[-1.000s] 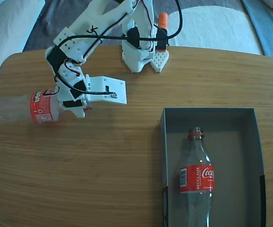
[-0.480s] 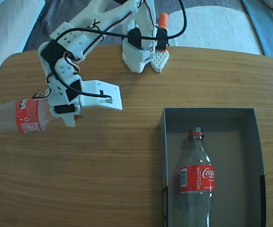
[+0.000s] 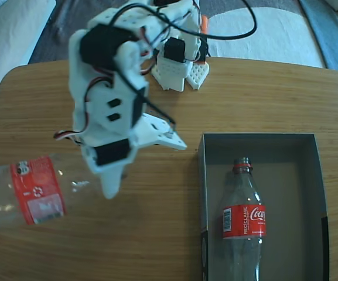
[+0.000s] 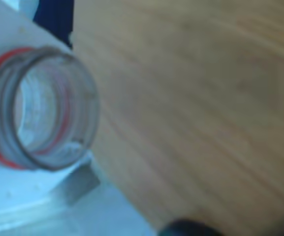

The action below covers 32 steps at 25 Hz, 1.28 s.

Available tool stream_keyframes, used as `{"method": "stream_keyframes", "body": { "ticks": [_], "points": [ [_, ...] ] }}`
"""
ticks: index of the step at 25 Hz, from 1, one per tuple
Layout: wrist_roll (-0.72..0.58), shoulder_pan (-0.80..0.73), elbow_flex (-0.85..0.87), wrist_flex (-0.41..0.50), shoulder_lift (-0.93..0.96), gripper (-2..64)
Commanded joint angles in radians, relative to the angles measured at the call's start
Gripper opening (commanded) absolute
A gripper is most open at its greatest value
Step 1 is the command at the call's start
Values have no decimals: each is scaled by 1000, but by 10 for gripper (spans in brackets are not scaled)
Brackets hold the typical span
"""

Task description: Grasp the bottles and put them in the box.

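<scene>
Raised off the wooden table (image 3: 157, 234) since a second ago, the gripper (image 3: 111, 186) clenches the second bottle (image 3: 31, 190) by its neck at the fixed view's left, so carrying it right to the box (image 3: 309, 175), beside the first bottle (image 3: 243, 219), seemingly comes next.

wooden table (image 3: 157, 234), grey rug (image 3: 69, 23), daylight

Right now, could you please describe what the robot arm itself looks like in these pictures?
The arm is built of white, blocky 3D-printed plastic segments with black servo motors set into the joints. Thin black cables loop loosely between the segments, with a bit of red wire showing. Its pincer has a white tapered finger and a flat white plate. The white base carries an orange part.
</scene>
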Motion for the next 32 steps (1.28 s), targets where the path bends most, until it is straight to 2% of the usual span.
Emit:
{"method": "stream_keyframes", "body": {
  "ticks": [1, 10, 17, 21, 32],
  "points": [
    [0, -135, -114, 12, 12, 28],
    [2, -577, -143, 6, 12, 26],
    [8, -834, -132, 18, 12, 21],
    [87, -939, -126, 18, 11, 21],
    [138, -1098, -143, 20, -98, 20]
  ]
}}
